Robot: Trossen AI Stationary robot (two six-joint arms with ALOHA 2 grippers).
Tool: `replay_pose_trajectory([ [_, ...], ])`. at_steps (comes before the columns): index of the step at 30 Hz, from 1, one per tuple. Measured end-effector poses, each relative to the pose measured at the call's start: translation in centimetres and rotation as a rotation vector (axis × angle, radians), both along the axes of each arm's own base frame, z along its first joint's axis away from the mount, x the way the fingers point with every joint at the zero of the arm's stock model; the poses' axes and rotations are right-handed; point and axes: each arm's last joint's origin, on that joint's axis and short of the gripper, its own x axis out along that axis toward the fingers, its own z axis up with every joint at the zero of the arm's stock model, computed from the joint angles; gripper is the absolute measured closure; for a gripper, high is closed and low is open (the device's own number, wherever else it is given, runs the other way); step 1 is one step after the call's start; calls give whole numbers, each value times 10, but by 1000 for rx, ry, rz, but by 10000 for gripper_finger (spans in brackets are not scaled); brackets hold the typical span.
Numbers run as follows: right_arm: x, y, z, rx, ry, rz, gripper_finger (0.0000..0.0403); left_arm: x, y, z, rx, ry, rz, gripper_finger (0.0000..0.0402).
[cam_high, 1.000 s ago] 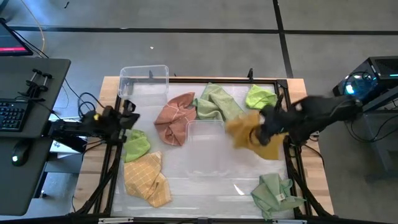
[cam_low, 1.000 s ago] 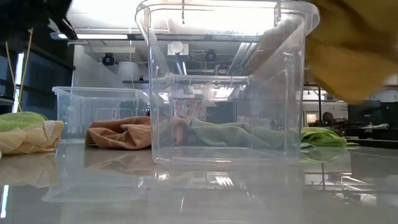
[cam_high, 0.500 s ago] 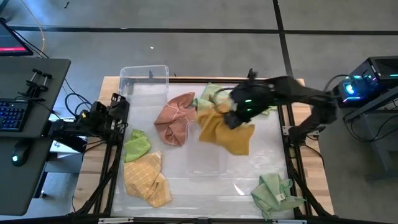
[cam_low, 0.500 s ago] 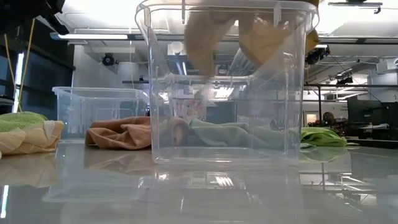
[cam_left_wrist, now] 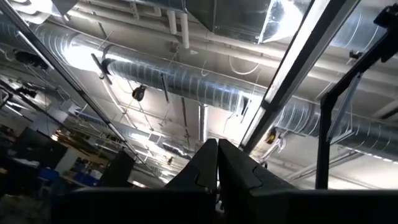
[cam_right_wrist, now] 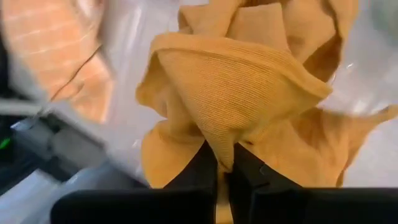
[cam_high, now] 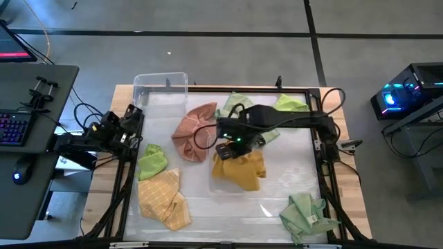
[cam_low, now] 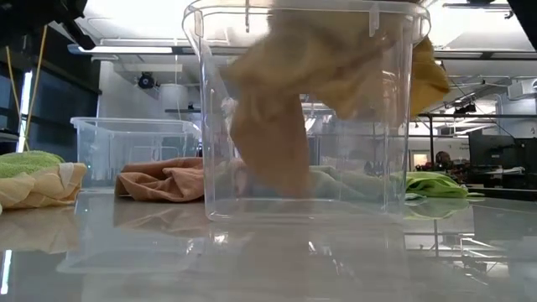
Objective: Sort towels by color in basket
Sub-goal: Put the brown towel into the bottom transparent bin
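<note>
Worktop [cam_high: 277,200] carries two clear bins: a centre bin [cam_low: 302,117] and a far bin [cam_high: 160,90] at the back left corner. Neither has any towel settled in it yet, so nearly all the sorting is left. Right arm reaches over the centre bin, its jaws [cam_right_wrist: 225,163] clenched on a plain mustard towel [cam_high: 240,168] that hangs down inside the bin walls. One fold drapes over the bin's right rim in the low view; if the jaws let go now, that fold could pull the towel out or leave it hanging half over the edge. Its likely partner, the grid towel [cam_high: 163,199], lies well apart at front left, touching a lime towel [cam_high: 152,159]; a careless pick there could take both. Left jaws [cam_left_wrist: 217,163] wait clenched and empty at the worktop's left edge.
</note>
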Motion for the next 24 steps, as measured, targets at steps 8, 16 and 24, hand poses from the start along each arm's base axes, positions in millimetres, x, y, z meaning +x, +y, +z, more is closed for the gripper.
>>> replay_pose_trajectory([
  [8,24,-3,-26,-52,-13,11,354,0,0,0,-21,-8,-24,400],
  [16,29,-7,-26,-95,-62,43,249,0,0,0,-21,-8,-24,400],
  [24,13,-14,15,-84,-102,158,200,0,0,0,-21,-8,-25,400],
])
